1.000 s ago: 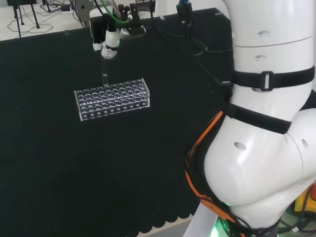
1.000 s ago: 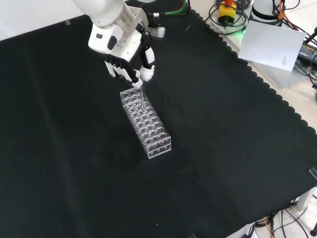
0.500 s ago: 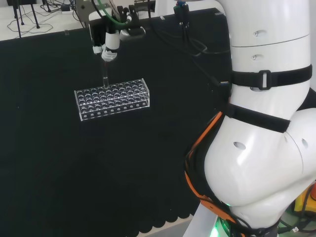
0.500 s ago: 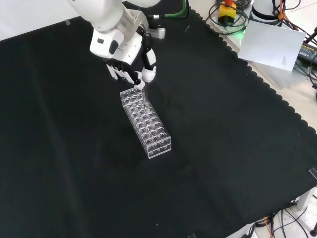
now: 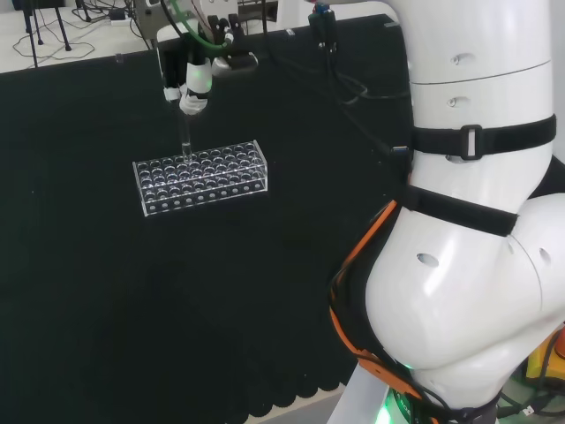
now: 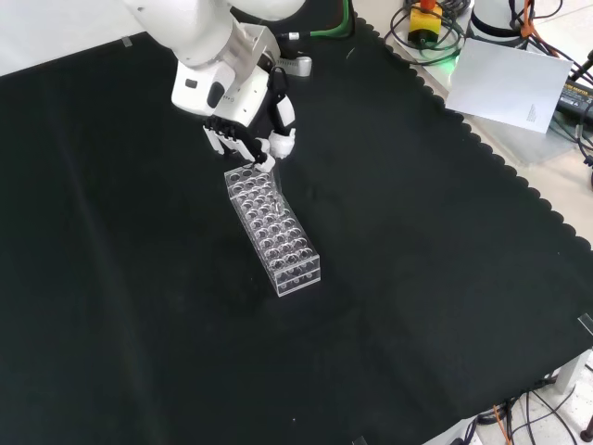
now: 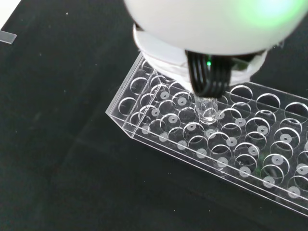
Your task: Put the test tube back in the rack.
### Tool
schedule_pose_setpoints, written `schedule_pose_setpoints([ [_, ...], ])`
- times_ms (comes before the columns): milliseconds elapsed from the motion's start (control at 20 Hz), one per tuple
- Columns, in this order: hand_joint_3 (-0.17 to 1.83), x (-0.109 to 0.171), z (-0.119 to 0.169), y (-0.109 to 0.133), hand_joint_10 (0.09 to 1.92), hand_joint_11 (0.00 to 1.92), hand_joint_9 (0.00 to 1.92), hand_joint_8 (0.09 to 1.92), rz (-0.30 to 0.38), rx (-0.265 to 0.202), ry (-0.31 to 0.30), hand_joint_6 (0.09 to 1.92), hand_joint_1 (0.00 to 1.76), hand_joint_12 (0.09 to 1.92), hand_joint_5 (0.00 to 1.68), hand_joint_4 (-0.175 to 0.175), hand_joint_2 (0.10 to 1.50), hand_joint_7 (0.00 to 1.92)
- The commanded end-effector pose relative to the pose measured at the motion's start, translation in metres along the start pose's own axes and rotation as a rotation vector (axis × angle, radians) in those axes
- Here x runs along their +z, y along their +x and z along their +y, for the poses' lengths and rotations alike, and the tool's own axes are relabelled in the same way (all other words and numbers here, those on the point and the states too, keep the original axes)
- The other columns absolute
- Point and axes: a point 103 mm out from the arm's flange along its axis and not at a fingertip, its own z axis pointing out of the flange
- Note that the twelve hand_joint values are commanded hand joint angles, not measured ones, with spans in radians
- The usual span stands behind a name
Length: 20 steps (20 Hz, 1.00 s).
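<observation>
A clear plastic rack (image 5: 200, 176) with several rows of holes lies on the black cloth. The hand (image 5: 191, 85) hangs above the rack's far-left part in the head view, shut on a clear test tube (image 5: 185, 140) that stands upright under it. The tube's lower end reaches the rack's top. In the front view the hand (image 6: 252, 133) is at the far end of the rack (image 6: 274, 228). In the wrist view the test tube (image 7: 207, 109) points down at the holes of the rack (image 7: 183, 144), pinched below black fingers (image 7: 211, 81).
Cables and a stand foot lie at the cloth's far edge (image 5: 231, 62) in the head view. The arm's white links (image 5: 477, 221) stand at that view's right. A white sheet (image 6: 514, 83) and cables lie off the cloth at the front view's upper right.
The hand has shifted a little, rightward in the front view and slightly lower in the head view, with the tube still in it. The rack has not moved.
</observation>
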Motion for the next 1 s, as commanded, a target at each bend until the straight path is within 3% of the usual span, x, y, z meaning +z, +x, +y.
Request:
schedule_pose_setpoints([
  [50, 0.87, 0.006, 0.005, -0.005, 0.17, 1.15, 1.54, 0.32, -0.013, 0.01, 0.011, 0.29, 1.45, 1.15, 1.5, -0.175, 0.43, 1.61],
  [450, 0.87, 0.005, 0.005, -0.015, 0.17, 1.15, 1.54, 0.32, -0.022, 0.029, 0.015, 0.3, 1.45, 1.15, 1.5, -0.175, 0.43, 1.61],
  [1000, 0.87, 0.002, 0.009, -0.012, 0.17, 1.15, 1.54, 0.33, -0.003, 0.009, 0.006, 0.3, 1.45, 1.15, 1.5, -0.175, 0.43, 1.61],
])
